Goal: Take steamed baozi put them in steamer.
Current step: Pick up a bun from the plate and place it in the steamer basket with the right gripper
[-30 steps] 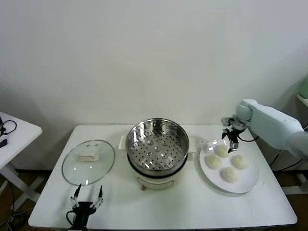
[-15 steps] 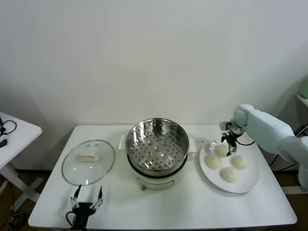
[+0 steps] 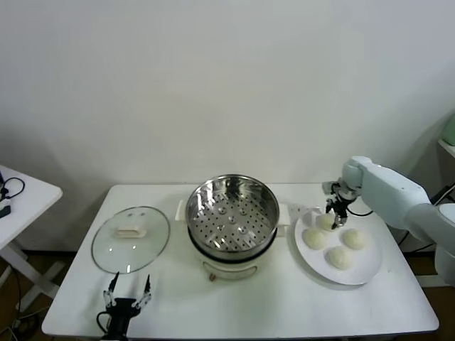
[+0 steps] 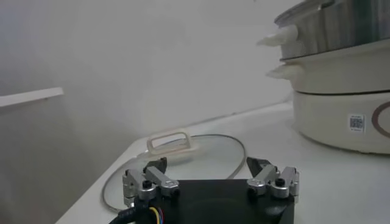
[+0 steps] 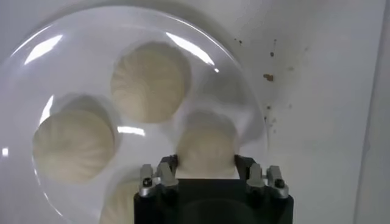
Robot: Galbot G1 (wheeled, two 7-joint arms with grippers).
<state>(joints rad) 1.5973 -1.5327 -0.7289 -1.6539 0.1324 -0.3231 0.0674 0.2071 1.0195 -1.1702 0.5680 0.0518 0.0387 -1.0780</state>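
Head view: four baozi (image 3: 325, 222) sit on the white plate (image 3: 370, 266), just right of the empty steamer (image 3: 232, 212). Your right tool (image 3: 335, 215) is clamped on the rearmost bun. They look soft and light, so squeeze gently at the flanks. Desk (image 3: 298, 305) is white; glass lid (image 3: 131, 239) lies left of the steamer.

Left wrist view: left tool (image 4: 210, 176) parked, fingers apart, near the lid.

Right wrist view: fingers (image 5: 167, 165) press both sides of the bun.

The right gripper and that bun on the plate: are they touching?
Touching. In the right wrist view, the right gripper has a finger pressed against each side of the baozi on the white plate.
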